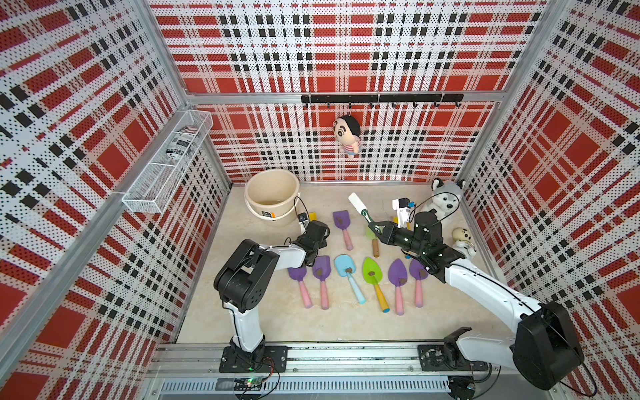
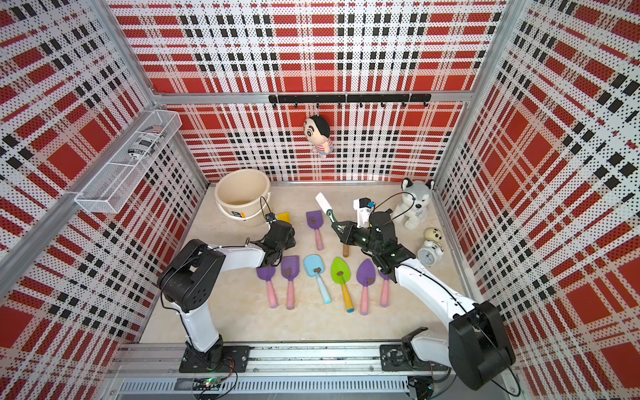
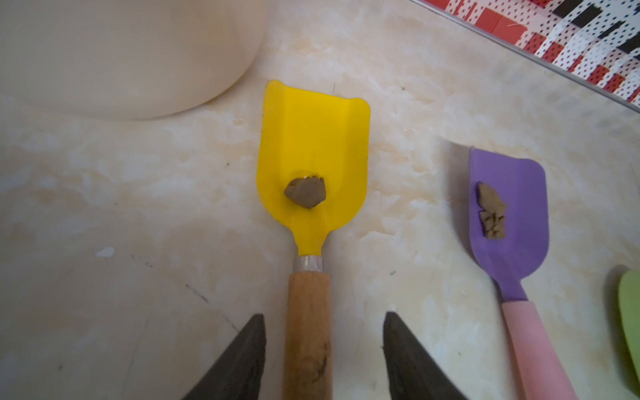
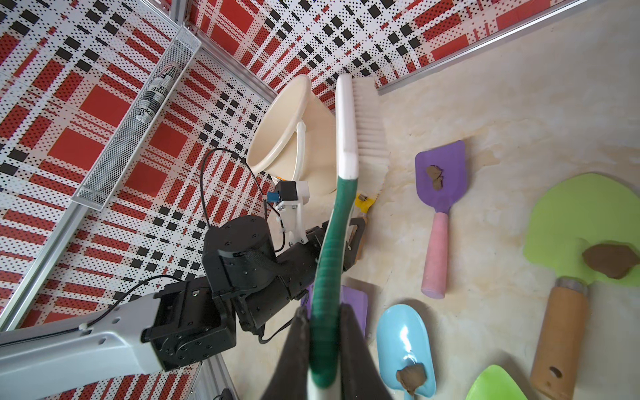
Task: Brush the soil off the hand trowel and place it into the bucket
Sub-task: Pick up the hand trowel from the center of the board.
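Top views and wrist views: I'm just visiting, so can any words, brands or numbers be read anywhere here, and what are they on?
Nothing is clear enough to quote.
Can in the wire basket: black print on white, too blurred to read.
Label on the bucket: dark and orange, too small to read.
Alarm clock dial: numerals too small to read.

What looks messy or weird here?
Only the dirt: a brown soil lump sits on the yellow trowel blade near the bucket, and another on the purple trowel beside it. Nothing looks tipped or broken.
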Robot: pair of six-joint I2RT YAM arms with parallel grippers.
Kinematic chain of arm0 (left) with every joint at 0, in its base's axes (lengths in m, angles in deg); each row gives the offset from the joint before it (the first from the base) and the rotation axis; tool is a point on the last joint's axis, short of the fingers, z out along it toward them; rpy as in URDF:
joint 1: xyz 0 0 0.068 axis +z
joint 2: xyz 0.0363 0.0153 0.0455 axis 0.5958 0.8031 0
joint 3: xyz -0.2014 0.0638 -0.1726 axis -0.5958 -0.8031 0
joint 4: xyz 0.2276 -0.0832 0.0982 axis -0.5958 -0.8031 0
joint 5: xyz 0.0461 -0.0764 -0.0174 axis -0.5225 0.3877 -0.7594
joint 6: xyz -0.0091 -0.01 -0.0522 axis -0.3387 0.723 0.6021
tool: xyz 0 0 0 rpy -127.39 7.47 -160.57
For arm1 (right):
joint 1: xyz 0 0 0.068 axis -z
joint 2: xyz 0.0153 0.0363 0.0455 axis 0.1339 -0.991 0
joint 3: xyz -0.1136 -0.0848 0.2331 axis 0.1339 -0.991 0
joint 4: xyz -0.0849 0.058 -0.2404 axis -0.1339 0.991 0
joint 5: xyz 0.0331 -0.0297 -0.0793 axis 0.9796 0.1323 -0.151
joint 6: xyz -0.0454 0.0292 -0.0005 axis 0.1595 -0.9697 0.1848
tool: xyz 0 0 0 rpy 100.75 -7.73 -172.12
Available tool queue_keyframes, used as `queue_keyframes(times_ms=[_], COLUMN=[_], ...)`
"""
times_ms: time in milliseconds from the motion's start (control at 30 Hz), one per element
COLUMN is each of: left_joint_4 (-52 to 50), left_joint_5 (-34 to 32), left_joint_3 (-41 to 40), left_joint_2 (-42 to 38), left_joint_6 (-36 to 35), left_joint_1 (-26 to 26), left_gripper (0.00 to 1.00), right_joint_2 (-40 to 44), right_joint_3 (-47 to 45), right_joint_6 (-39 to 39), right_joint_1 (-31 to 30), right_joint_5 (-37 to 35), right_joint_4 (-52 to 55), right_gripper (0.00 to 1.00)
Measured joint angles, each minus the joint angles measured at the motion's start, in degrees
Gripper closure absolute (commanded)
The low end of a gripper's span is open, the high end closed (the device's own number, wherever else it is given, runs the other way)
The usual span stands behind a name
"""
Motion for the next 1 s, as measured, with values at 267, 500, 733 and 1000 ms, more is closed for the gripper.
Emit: queue_keyframes(times_ms=[267,500,733,1000], left_joint_4=[-1.55,-2.16,-3.15,-8.17], left_joint_5=[-0.07,-0.09,-0.22,1.09], left_joint_3=[0.94,1.11,1.14,1.36], left_joint_2=[2.47,2.49,2.27,-2.19], left_joint_6=[-0.59,-0.87,-1.31,-3.15], left_joint_1=[-0.04,-0.11,-0.11,-0.09], left_gripper=[0.56,0.65,0.81,1.0], right_joint_2=[0.02,0.28,0.9,2.08], right_joint_3=[0.02,0.31,0.46,0.46], right_joint_6=[0.2,0.68,0.72,-0.44], right_joint_1=[0.0,0.0,0.0,1.2], right_joint_5=[-0.04,-0.81,-1.55,-0.66], right_joint_4=[0.35,1.7,2.91,2.99], right_gripper=[1.0,1.0,1.0,1.0])
